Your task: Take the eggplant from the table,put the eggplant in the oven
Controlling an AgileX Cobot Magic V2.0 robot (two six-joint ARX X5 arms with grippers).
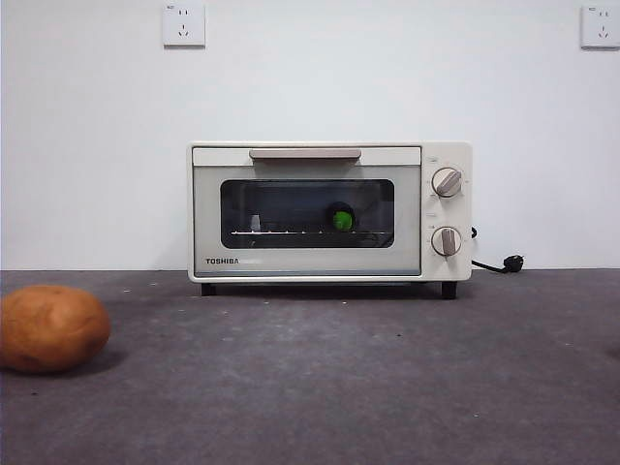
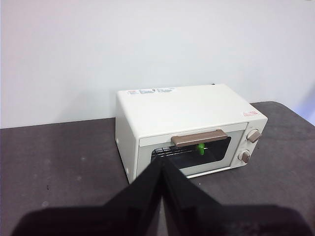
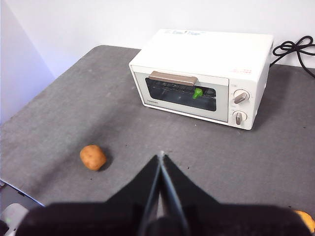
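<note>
The cream oven [image 1: 329, 211] stands at the back of the dark grey table [image 1: 320, 387] with its door closed. Through the glass window the eggplant [image 1: 341, 219] lies on the rack, its green stem cap facing the door; the cap also shows in the wrist views as eggplant [image 2: 201, 148] and eggplant [image 3: 197, 93]. My left gripper [image 2: 161, 160] is shut and empty, held high in front of the oven [image 2: 189, 128]. My right gripper [image 3: 161, 155] is shut and empty too, well back from the oven [image 3: 202, 73]. Neither arm shows in the front view.
A round brown potato [image 1: 50, 327] lies on the table at the front left, also seen as potato [image 3: 92, 157]. A black power cord [image 1: 499, 263] trails from behind the oven on the right. An orange object [image 3: 305, 218] peeks in at the right wrist view's corner.
</note>
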